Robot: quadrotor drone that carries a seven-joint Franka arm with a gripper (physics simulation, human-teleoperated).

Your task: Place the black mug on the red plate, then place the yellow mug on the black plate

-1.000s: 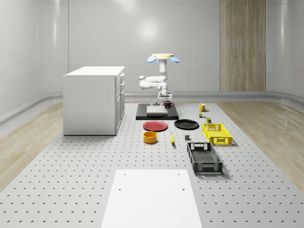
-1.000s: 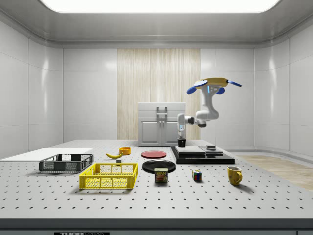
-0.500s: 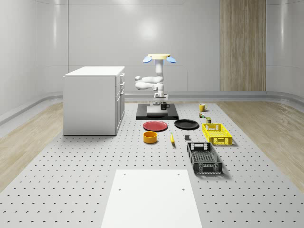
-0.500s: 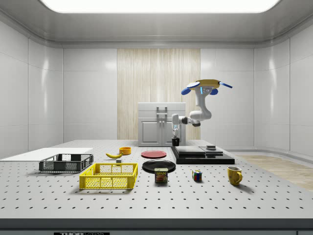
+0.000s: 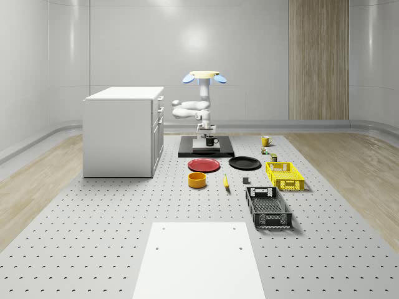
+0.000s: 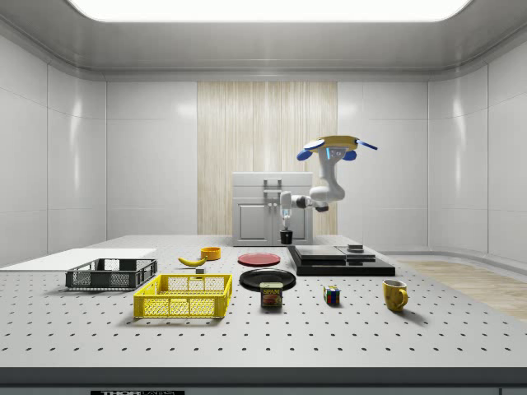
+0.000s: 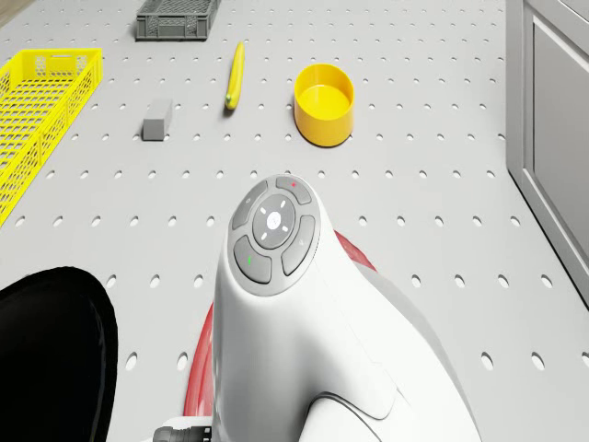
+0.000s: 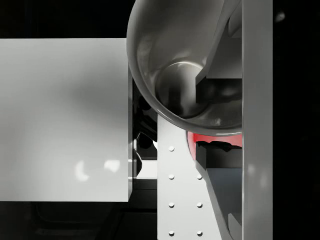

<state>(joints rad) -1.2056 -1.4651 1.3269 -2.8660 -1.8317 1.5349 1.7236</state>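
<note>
I hover over the black platform's near edge, my tool (image 6: 286,231) clamped on the black mug (image 5: 211,141) held in the air, with the red plate (image 5: 204,165) on the desk ahead and below, nearer the whole-scene camera.

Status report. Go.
Drone hovering above black platform. Gripper shut on black mug, airborne short of red plate. Yellow mug untouched. Path clear.
</note>
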